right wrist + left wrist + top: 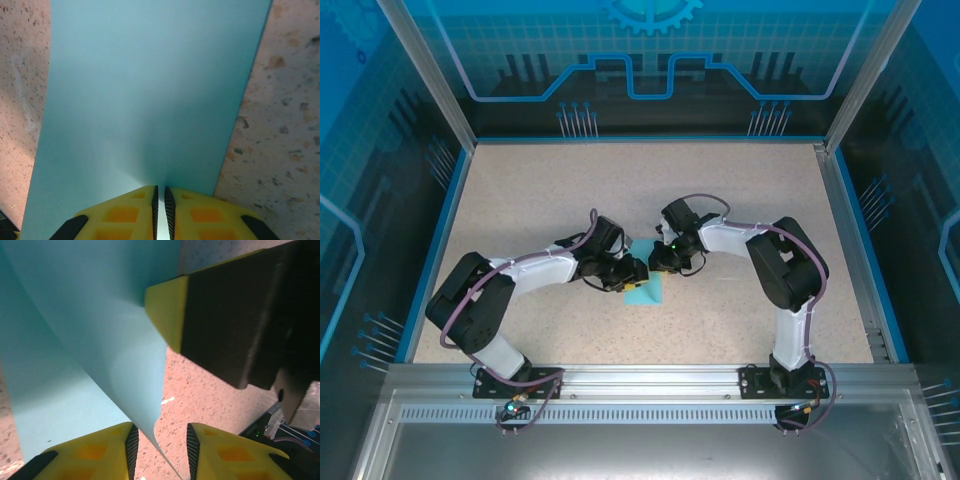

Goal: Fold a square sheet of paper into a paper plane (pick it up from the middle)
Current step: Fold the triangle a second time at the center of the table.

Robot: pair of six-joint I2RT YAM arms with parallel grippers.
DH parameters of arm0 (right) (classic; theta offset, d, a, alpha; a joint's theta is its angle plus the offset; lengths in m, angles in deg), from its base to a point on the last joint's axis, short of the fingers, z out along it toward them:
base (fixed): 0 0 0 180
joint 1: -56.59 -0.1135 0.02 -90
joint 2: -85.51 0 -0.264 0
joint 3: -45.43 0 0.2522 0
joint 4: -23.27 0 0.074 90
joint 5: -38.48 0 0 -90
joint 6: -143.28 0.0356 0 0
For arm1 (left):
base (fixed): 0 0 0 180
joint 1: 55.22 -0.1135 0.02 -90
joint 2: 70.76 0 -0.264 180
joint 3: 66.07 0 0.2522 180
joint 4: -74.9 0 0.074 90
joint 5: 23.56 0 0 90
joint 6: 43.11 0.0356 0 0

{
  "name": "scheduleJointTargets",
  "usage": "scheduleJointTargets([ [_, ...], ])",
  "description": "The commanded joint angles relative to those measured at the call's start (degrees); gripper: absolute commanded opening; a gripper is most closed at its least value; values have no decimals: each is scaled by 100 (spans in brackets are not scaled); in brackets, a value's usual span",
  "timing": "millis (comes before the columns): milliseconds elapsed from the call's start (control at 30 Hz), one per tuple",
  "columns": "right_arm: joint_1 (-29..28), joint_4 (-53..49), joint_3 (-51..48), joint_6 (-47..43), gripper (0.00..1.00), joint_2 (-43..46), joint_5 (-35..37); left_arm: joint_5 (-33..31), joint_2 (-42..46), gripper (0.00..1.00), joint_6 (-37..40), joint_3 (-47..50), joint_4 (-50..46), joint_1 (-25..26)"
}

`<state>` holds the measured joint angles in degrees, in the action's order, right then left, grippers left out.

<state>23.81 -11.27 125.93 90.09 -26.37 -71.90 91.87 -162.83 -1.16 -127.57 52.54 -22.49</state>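
Edge of the square sheet of paper point(145, 100) sits pinched in the right gripper point(160, 200). Left gripper point(160, 445) gapes around a corner; table point(770, 200) spreads wide.

Left end effector point(638, 275) and right end effector point(657, 266) close together mid-table, paper point(646, 293) between, tabletop point(550, 190) free around

Speckled beige tabletop point(740, 190) (blue-edged), ringed by blue circuit-print walls point(650, 60).
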Motion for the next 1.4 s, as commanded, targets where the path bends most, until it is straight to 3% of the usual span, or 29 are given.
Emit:
scheduleJointTargets([
  [0, 93, 86, -192, 136, 16, -202, -197, 156, -141, 36, -27, -103, 358, -31],
  [233, 319, 380, -483, 289, 23, 296, -643, 23, -294, 54, -61, -108, 631, -35],
  [600, 786, 865, -1510, 493, 31, 1133, -700, 43, -570, 59, -90, -184, 818, -56],
  [800, 861, 1476, -1932, 248, 39, 1482, -1259, -49, -593, 46, -130, -162, 791, -93],
  [967, 553, 1430, -1671, 54, 39, 1342, -1408, -139, -574, 37, -120, -121, 699, -97],
  [1367, 417, 1500, -1282, 98, 20, 867, -1466, -170, -522, 31, -91, -112, 585, -91],
])
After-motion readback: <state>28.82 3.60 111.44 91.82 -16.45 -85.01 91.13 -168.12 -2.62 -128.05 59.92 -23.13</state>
